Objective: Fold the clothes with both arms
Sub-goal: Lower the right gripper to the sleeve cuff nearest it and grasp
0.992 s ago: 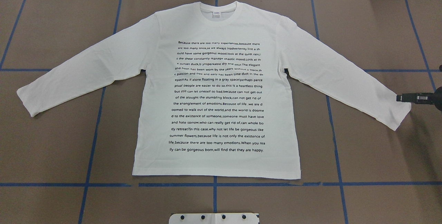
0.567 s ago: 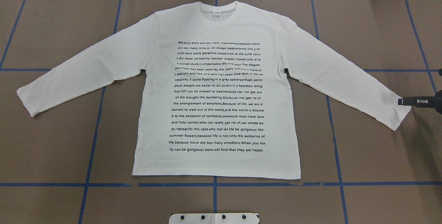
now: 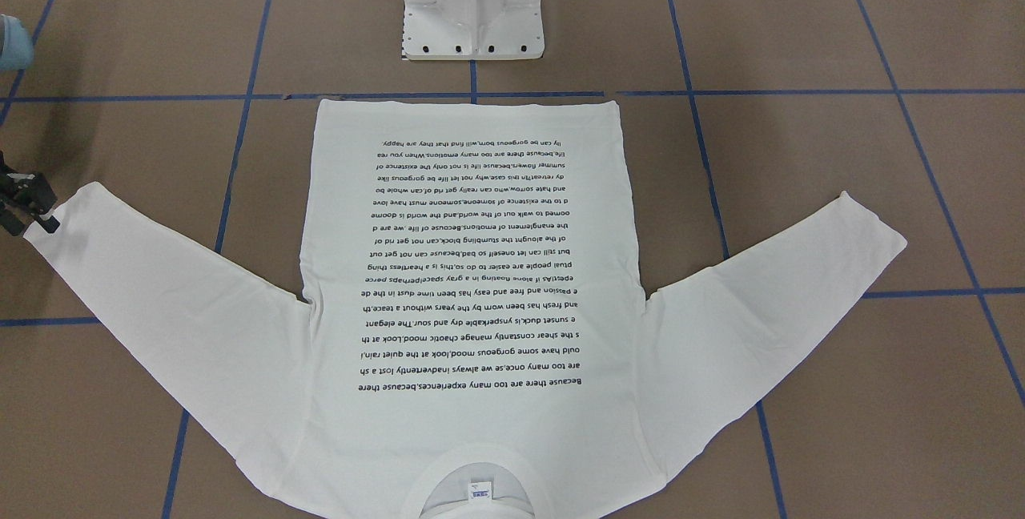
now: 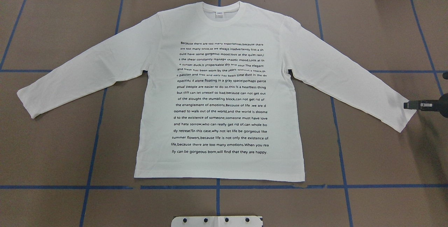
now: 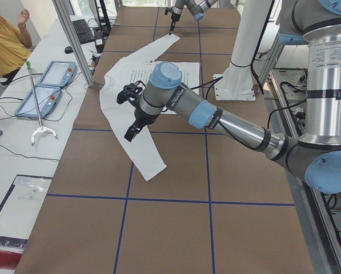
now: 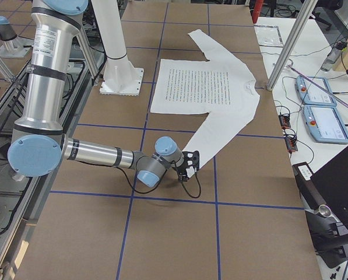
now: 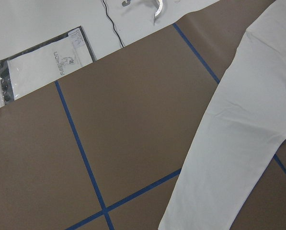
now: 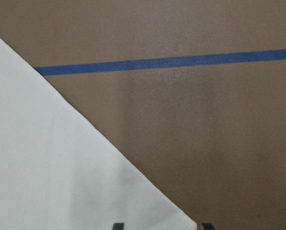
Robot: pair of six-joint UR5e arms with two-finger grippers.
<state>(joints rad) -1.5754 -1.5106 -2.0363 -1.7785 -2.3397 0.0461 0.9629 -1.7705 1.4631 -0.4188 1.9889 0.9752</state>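
Shirt (image 4: 224, 27) is lying flat on the brown bench (image 4: 385, 157), print side up. Its neck is pointing away from the robot base and both sleeves are angling outward.

Right gripper (image 4: 406, 105) is sitting low at the cuff of the sleeve on the robot's right. In the right wrist view its fingertips (image 8: 118, 225) are standing apart, with the cuff corner lying between them.

Left gripper (image 5: 128, 135) is hanging above the bench near the other sleeve, pointing down. It is showing only in a side view, so cannot tell whether it is spread or closed.
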